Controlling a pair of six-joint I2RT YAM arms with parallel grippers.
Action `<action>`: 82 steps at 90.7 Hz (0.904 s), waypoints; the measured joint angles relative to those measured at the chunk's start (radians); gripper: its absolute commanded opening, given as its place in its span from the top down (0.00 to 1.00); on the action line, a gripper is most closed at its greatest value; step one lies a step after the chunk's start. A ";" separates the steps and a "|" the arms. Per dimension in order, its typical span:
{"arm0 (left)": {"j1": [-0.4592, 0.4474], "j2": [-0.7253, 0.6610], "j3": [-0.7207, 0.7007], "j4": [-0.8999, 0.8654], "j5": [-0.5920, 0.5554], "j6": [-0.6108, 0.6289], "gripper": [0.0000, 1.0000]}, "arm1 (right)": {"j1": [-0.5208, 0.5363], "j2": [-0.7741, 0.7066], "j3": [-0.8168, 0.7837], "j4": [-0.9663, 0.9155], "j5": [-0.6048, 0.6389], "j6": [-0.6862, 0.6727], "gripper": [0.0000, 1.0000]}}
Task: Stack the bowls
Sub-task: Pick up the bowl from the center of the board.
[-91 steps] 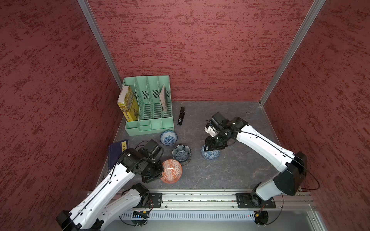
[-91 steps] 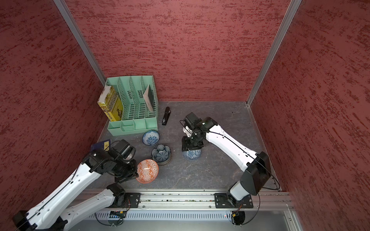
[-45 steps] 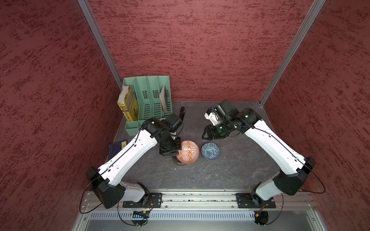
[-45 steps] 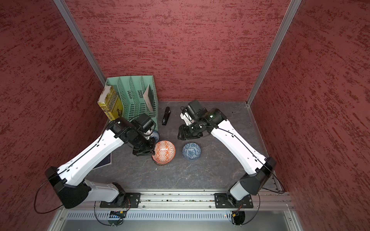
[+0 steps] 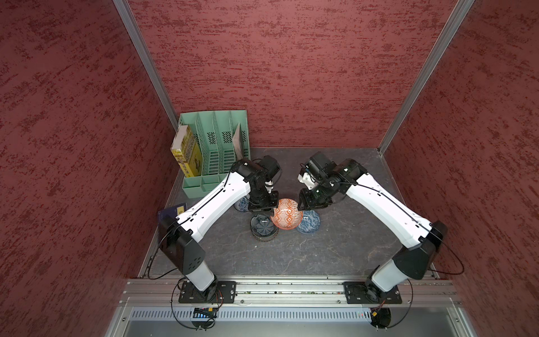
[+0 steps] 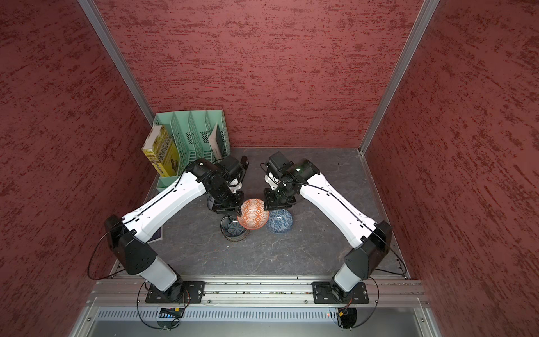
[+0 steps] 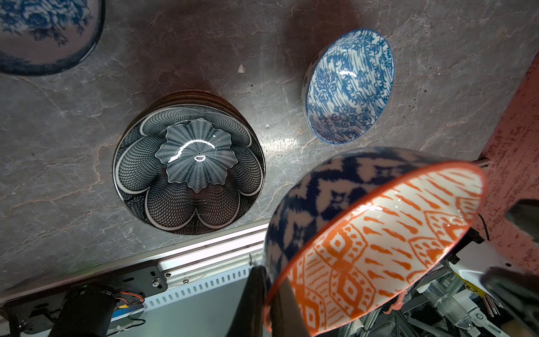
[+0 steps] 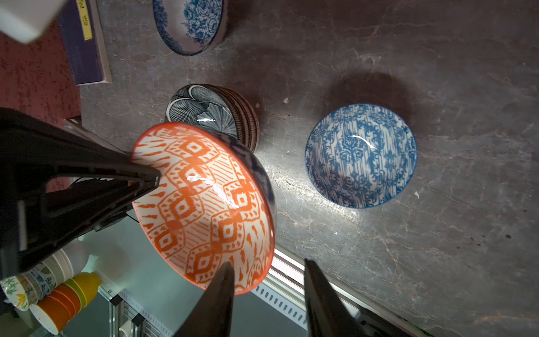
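We logged the left gripper [image 7: 269, 294] with jaws clenched on the orange bowl [image 5: 286, 214] rim. It was held tilted above the table [image 5: 291, 256], between stack [image 5: 264, 229] and blue bowl [image 5: 309, 223], likely for a handover. The right gripper [image 8: 267, 264] jaws straddled the far rim, seemingly not yet clamped. Grey marbled table, red walls [image 5: 291, 73].

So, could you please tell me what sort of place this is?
Probably a robot test booth: red panel walls on metal posts, two robot arms bolted to a front rail, and bowls staged near a green file rack.
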 measured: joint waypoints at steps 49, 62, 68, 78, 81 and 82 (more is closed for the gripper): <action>0.000 0.000 0.000 0.010 0.014 0.003 1.00 | 0.000 0.013 -0.054 0.037 -0.005 0.022 0.83; 0.000 0.000 0.000 0.011 0.015 0.003 1.00 | 0.000 0.013 -0.063 0.050 -0.013 0.024 0.84; 0.000 0.000 0.000 0.012 0.015 0.003 1.00 | 0.000 0.014 -0.064 0.053 -0.014 0.024 0.85; 0.000 0.000 0.000 0.014 0.016 0.003 1.00 | 0.000 0.016 -0.064 0.057 -0.021 0.027 0.88; 0.000 0.000 0.000 0.014 0.016 0.003 1.00 | 0.000 0.018 -0.065 0.058 -0.022 0.027 0.89; 0.000 0.000 0.000 0.014 0.016 0.003 1.00 | 0.000 0.018 -0.065 0.058 -0.022 0.027 0.90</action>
